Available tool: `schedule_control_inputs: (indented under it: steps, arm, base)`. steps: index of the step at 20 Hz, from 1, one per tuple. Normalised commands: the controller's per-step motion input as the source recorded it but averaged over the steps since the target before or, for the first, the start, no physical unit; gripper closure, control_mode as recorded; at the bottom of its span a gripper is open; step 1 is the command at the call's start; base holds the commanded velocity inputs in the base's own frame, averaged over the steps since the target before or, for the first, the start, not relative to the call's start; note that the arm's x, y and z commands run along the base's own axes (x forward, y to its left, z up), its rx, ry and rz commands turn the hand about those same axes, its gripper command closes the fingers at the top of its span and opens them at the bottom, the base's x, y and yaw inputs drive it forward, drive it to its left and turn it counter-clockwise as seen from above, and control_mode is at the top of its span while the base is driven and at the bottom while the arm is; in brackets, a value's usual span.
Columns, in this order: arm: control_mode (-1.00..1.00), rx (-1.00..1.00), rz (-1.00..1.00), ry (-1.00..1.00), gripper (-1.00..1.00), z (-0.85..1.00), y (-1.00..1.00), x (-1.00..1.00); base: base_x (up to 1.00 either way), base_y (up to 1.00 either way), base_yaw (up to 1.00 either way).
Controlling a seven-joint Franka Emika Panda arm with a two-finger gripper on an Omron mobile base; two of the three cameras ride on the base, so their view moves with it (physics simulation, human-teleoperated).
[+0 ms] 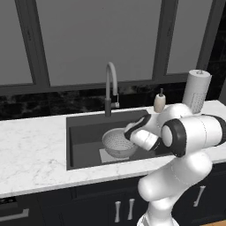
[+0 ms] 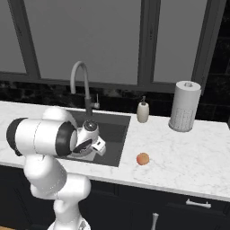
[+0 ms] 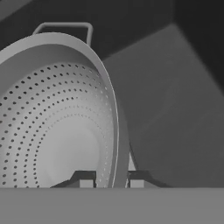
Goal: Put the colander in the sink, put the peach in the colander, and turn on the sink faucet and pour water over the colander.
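Colander [image 1: 118,142] sits low in the sink [image 1: 84,132] over the drain plate, claw [image 3: 111,180] clenched on its right rim. Peach [image 2: 142,158] lies on the worktop [image 2: 188,152] right of the sink, well apart from the claw, so the next reach goes rightward.

**Hidden and cut off around the sink**

In the left base view the arm covers the right side of the colander [image 1: 118,142] and part of the sink [image 1: 84,137] floor. In the right base view the arm hides most of the colander and the sink's left half [image 2: 117,134]. In the hand view the colander [image 3: 57,118] runs off the left edge, and only the tops of the fingers [image 3: 86,179] show, their lower parts hidden by the bottom band. The faucet's side lever [image 1: 117,105] is too small to read.
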Motion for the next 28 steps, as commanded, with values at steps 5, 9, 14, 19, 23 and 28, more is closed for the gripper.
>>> schedule_control_inputs:
  steps: [5,9,14,19,23,28]
  arm:
    - [-1.0,0.0,-0.05,0.0,1.0,-0.28,0.03,0.32]
    - [-1.0,0.0,-0.03,0.0,1.0,-0.32,0.05,0.33]
    - [-1.0,0.0,-0.01,0.0,1.0,-0.46,0.0,0.42]
    - [-1.0,0.0,-0.01,0.0,1.0,-0.52,0.0,0.35]
    - [-1.0,0.0,-0.02,0.0,1.0,-0.38,0.0,0.16]
    - [-1.0,0.01,-0.04,-0.08,-1.0,0.06,0.0,-0.06]
  base:
    - [0.0,0.0,0.0]
    - [0.0,0.0,0.0]
    - [0.0,0.0,0.0]
    - [0.0,0.0,0.0]
    - [0.0,0.0,0.0]
    - [0.0,0.0,0.0]
